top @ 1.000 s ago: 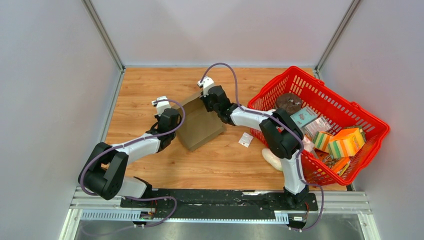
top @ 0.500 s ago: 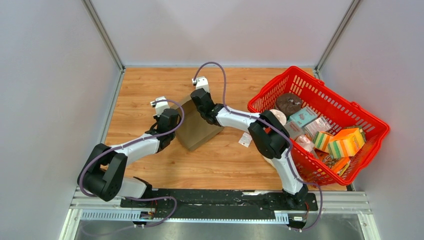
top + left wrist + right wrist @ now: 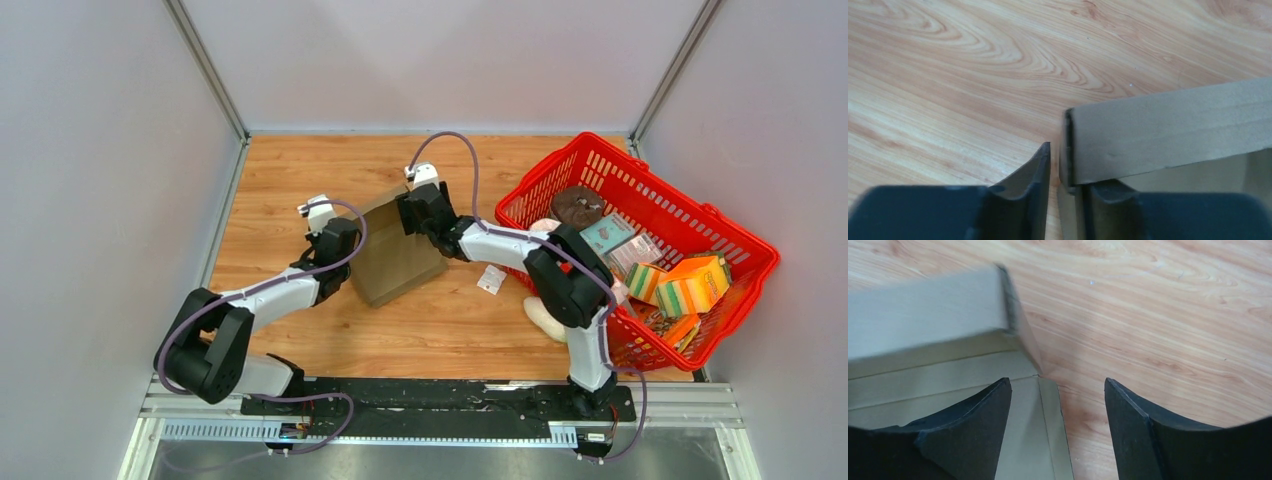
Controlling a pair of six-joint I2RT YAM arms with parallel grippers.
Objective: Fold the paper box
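Two grippers meet the paper box [image 3: 398, 262] near the table [image 3: 290, 170] centre. The box's long axis runs far to near, with the near end skewed right. The left gripper [image 3: 1064, 170] is opening around the box's left wall. The right gripper [image 3: 1057, 385] is spread wide at the far-right corner, one finger over the box floor and the other over the table.

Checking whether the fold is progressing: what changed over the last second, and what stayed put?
The right hand swung left across the far edge of the paper box, then came back right and slightly nearer, open now. The box shifted slightly leftward. The left hand stayed at the box's left wall but began to open; the red basket did not move.
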